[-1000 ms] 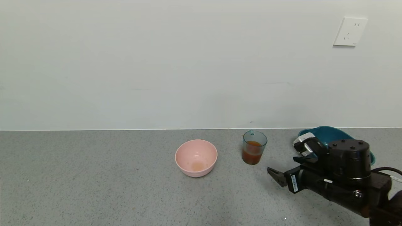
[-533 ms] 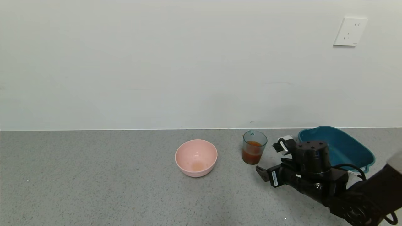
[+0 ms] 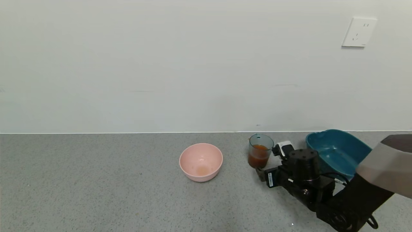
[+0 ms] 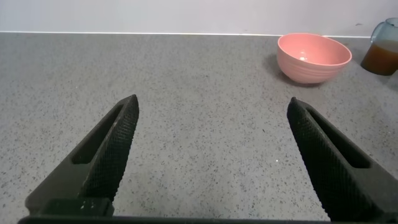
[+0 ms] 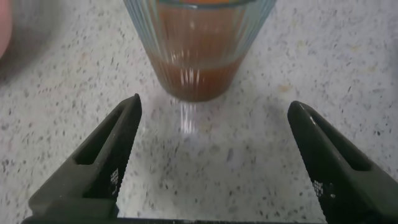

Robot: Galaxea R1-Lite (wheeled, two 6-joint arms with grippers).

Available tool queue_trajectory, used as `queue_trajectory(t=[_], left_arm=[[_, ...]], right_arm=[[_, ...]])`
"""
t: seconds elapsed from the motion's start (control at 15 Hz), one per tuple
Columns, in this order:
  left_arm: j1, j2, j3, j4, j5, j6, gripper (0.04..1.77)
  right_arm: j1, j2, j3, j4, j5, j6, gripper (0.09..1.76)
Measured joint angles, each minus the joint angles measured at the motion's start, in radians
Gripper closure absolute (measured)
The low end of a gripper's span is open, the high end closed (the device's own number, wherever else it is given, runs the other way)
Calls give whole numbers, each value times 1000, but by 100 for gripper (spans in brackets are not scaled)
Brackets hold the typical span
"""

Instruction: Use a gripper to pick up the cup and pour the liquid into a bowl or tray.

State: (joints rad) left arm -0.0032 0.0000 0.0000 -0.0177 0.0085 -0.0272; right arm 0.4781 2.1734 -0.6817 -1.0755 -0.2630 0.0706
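Observation:
The ribbed blue-green cup (image 3: 260, 150) stands upright on the grey counter, half full of orange-brown liquid (image 3: 257, 158). My right gripper (image 3: 264, 166) is open and empty just right of and in front of the cup, low over the counter. In the right wrist view the cup (image 5: 198, 46) stands just beyond the gap between the spread fingers (image 5: 118, 146), not between them. The dark teal tub (image 3: 338, 152) sits to the right, behind my right arm. My left gripper (image 4: 211, 118) is open and empty over bare counter, out of the head view.
A round pink bowl (image 3: 201, 161) with a little pale residue stands left of the cup; it also shows in the left wrist view (image 4: 314, 57). The wall runs close behind the cup and tub. The grey counter (image 3: 96, 187) stretches to the left.
My right gripper has moved left and a little farther back, from beside the tub to right up against the cup. The cup, bowl and tub have not moved.

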Motion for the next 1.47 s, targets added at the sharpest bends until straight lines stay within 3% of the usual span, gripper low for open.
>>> queue_trajectory(t=[0.53,1.47], left_arm=[[0,0,0,0,0,0,9],[0,0,0,0,0,0,9]], right_arm=[[23,140,5,-232,-47,-1,14],[10,227,-91,-294,-50,-3,14]])
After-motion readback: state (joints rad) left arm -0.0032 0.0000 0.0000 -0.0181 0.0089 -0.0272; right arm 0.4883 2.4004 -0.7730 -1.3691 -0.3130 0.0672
